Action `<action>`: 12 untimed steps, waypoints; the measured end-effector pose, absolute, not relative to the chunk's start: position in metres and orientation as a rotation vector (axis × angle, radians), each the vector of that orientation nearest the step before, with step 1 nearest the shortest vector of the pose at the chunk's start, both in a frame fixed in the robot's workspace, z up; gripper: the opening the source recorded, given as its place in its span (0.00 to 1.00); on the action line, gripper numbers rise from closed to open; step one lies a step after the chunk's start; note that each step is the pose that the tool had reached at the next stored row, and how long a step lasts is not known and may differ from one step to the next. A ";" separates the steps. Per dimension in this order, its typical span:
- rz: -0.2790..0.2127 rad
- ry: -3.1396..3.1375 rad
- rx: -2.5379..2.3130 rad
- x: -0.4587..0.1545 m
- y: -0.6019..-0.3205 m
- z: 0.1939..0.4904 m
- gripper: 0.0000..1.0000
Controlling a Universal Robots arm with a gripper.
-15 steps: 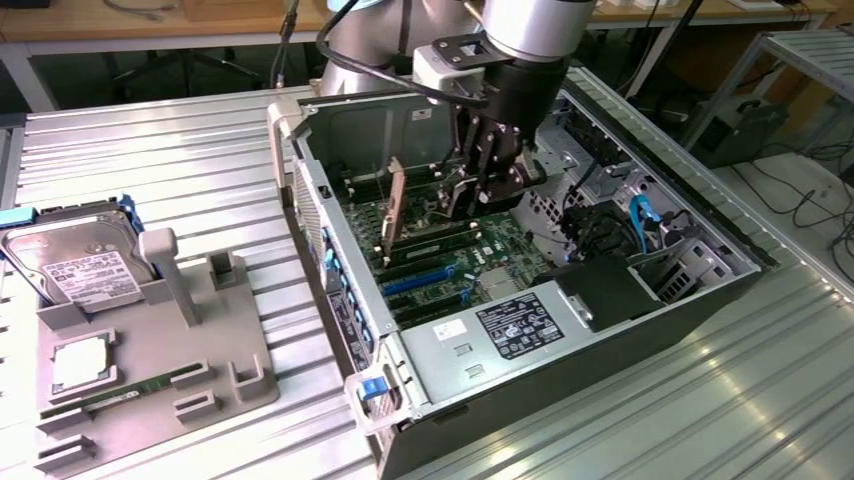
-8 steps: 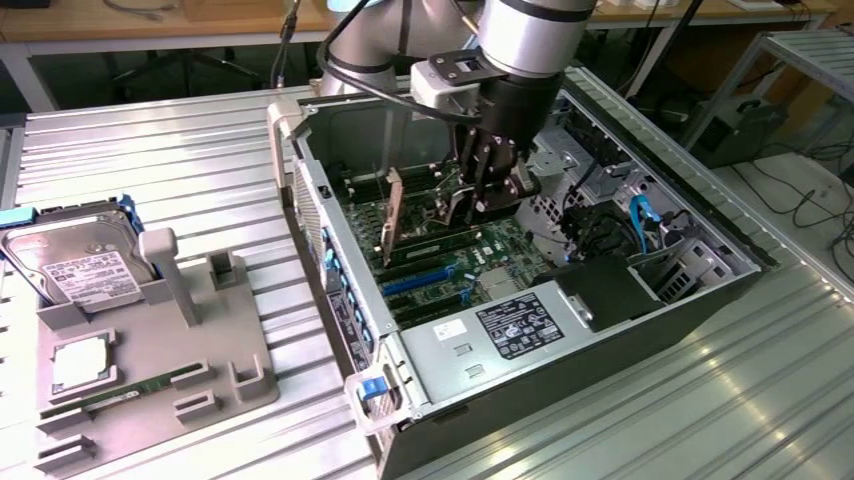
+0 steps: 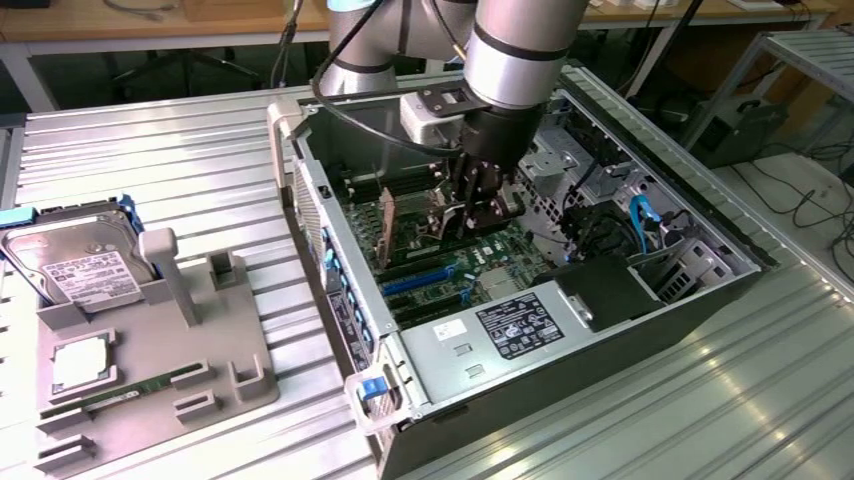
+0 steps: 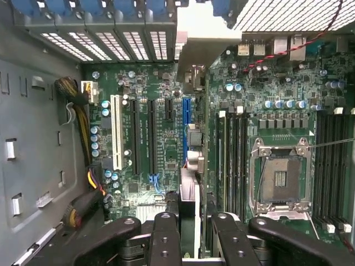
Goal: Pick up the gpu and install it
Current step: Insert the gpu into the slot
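A silver hard drive (image 3: 83,272) with a white label stands in a grey holder (image 3: 160,375) at the exterior view's lower left, above a narrow green memory stick (image 3: 134,388). All rest on a ribbed metal counter (image 3: 174,160).

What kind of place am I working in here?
Probably a robotics lab bench set up for PC assembly: an open computer case on a ribbed metal table, a grey parts fixture holding a hard drive, and workbenches behind.

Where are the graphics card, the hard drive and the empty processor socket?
gpu (image 4: 191,194): wrist view, its thin edge between the fingers.
hard drive (image 3: 83,275): exterior view, its white label.
processor socket (image 4: 279,177): wrist view, its open middle.
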State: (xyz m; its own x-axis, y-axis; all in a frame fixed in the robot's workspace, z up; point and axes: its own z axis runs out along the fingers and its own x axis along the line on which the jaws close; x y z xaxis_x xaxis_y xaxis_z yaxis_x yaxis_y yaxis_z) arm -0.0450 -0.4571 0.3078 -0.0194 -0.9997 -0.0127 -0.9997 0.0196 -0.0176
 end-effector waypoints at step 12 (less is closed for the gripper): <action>-0.019 2.188 -2.216 -0.049 -0.454 0.288 0.27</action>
